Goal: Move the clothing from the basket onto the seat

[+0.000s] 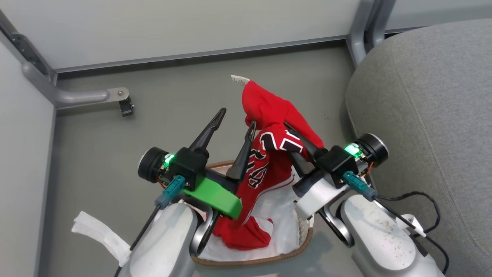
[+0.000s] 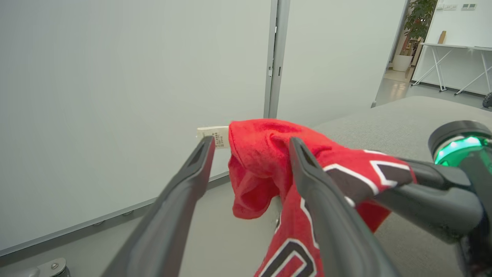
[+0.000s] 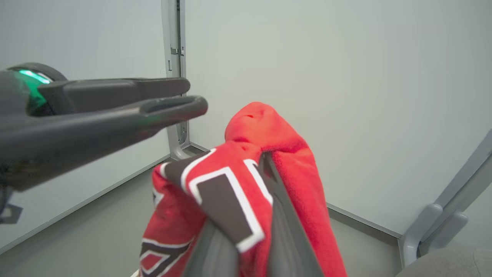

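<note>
Grey floor [image 1: 96, 154], white walls [image 1: 153, 30]. Jersey [image 1: 269, 161]: frame centre, hanging lengthwise from right pincer [image 1: 289, 129], which is clamped on its upper fold; tail reaches into basket [image 1: 250, 262] below. Left pincer [image 1: 238, 116]: fingers spread apart, just beside cloth. Seat [image 1: 423, 115]: frame right, nearer the right arm.

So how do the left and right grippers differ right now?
The left gripper stands open and grips nothing; the right gripper is shut on the red jersey. The left sits beside the cloth; the right holds it up over the basket. Both have long dark fingers and a green wrist light.
</note>
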### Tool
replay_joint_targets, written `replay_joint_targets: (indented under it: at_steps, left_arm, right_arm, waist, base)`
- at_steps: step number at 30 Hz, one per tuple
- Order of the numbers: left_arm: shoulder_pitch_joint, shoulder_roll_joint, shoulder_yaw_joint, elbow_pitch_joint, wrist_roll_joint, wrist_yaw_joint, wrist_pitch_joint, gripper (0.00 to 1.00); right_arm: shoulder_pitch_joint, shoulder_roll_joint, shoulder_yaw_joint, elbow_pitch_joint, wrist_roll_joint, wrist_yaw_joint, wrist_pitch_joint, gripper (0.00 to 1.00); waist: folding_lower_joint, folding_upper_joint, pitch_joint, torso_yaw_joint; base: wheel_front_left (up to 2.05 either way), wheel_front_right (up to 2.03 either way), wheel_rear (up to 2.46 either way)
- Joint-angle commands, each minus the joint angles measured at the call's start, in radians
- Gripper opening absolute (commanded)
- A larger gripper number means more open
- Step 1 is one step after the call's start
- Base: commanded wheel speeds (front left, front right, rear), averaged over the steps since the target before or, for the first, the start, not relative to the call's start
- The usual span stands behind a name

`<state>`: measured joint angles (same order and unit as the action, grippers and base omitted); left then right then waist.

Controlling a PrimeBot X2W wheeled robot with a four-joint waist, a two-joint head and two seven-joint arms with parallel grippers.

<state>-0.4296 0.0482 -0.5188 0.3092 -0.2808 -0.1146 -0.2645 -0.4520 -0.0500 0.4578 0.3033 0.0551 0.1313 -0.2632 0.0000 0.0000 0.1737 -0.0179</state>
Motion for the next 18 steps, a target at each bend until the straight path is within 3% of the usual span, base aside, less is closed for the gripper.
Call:
replay_joint_targets:
  at_steps: [1, 18]
  left_arm:
    - [0.016, 0.004, 0.003, 0.007, 0.014, -0.006, 0.000, 1.00]
    - [0.064, 0.004, 0.015, 0.039, 0.036, -0.016, 0.000, 1.00]
  right_arm:
    - [0.016, -0.003, -0.013, -0.013, 0.008, -0.001, -0.002, 0.00]
    - [0.069, -0.003, -0.084, -0.087, 0.062, -0.001, -0.002, 0.00]
  waist:
    - [0.0000, 0.0000, -0.003, -0.031]
    - [0.0000, 0.0000, -0.022, -0.314]
  base:
    - [0.00, 0.00, 0.00]
    - [0.00, 0.00, 0.00]
